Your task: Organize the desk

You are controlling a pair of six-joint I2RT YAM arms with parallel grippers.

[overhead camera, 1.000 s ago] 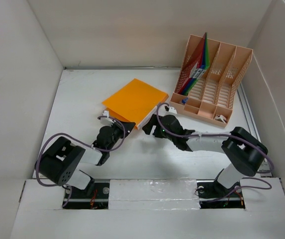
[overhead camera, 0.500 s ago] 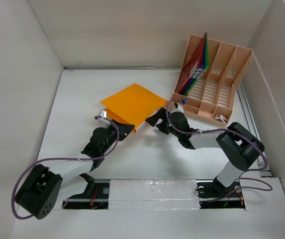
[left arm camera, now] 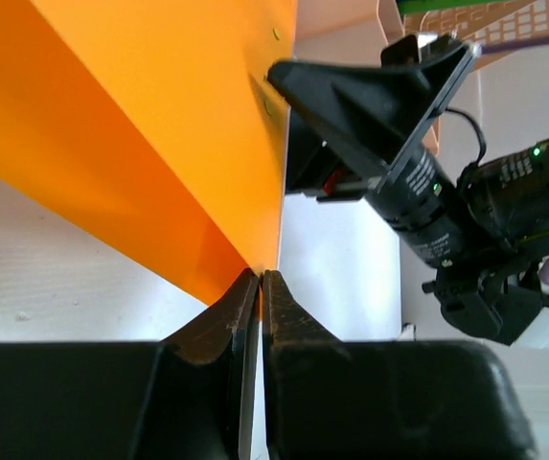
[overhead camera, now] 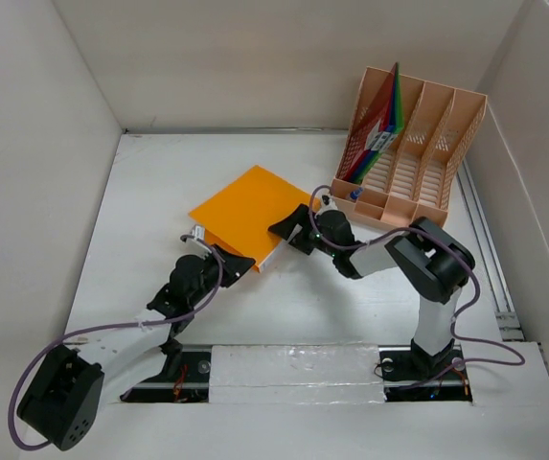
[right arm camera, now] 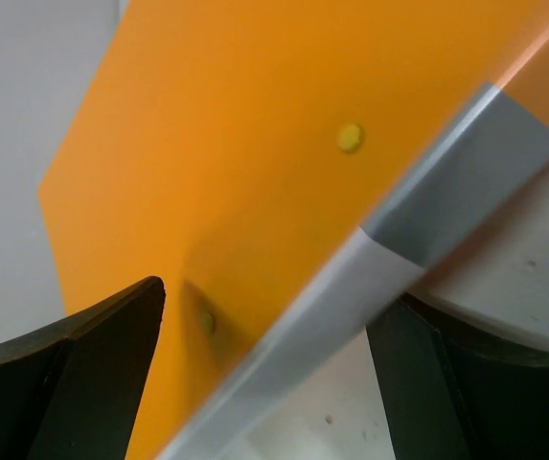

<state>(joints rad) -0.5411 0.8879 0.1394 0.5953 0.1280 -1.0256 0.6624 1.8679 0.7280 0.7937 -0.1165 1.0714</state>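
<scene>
Folder [overhead camera: 245, 206] has slid nearer on the bench [overhead camera: 149, 182], thick edge running near-left to far-right; left hand [left arm camera: 260, 276] is pinched shut on its near corner, right hand [overhead camera: 293, 228] gapes wide around that edge.

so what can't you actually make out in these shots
- top view: small items in the file rack's front trays, too small to identify
- right wrist view: orange folder fills the middle of the frame, hiding much of the desk
- left wrist view: orange folder's far edge, cut off by the frame's top
</scene>
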